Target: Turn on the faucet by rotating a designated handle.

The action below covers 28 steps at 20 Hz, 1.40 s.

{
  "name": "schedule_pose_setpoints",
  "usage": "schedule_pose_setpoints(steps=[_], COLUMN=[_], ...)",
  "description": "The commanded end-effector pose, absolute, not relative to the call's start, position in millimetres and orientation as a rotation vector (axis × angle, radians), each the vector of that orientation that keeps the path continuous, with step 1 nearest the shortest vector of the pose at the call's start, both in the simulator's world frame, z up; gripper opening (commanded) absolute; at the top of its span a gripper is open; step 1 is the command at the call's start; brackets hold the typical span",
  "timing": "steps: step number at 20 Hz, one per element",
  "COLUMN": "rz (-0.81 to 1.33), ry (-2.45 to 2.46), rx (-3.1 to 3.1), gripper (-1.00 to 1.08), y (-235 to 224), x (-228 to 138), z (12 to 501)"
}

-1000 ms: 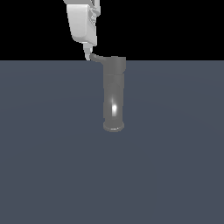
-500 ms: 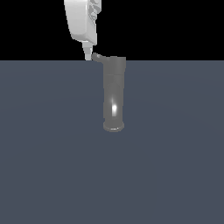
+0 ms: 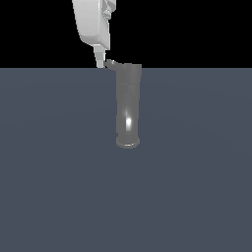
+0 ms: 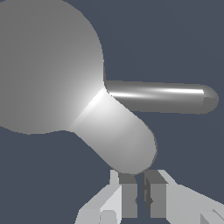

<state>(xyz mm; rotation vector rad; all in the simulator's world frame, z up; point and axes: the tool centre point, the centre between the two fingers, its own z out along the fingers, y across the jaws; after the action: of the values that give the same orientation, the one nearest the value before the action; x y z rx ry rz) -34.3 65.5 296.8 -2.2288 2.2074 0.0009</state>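
Observation:
The faucet is a tall dull-grey cylinder with a bright glint, standing on a flared base. Its wider cap fills much of the wrist view. The handle is a short grey lever sticking out of the cap toward the exterior view's left. My white gripper hangs down from above with its tip right beside the handle's end, touching or nearly so. In the wrist view the broad pale handle ends just ahead of my gripper. The fingers stand close together with nothing between them.
A thinner grey spout with a bright streak juts from below the cap in another direction. The faucet stands on a flat dark blue-grey floor against a black background.
The gripper has shifted only slightly, a little up and toward the handle's end. The faucet looks much the same, but the handle has turned a little.

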Motion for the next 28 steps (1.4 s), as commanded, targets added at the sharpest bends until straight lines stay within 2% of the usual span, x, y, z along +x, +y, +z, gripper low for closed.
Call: schedule_pose_setpoints(steps=[1, 14, 15, 28], rz=[0.001, 0.000, 0.006, 0.001], ry=[2.216, 2.247, 2.175, 2.233], rx=[-2.222, -2.196, -2.266, -2.210], gripper=[-1.00, -1.00, -1.00, -1.00], y=[54, -20, 20, -58], x=[-37, -56, -55, -27], z=[297, 297, 297, 297])
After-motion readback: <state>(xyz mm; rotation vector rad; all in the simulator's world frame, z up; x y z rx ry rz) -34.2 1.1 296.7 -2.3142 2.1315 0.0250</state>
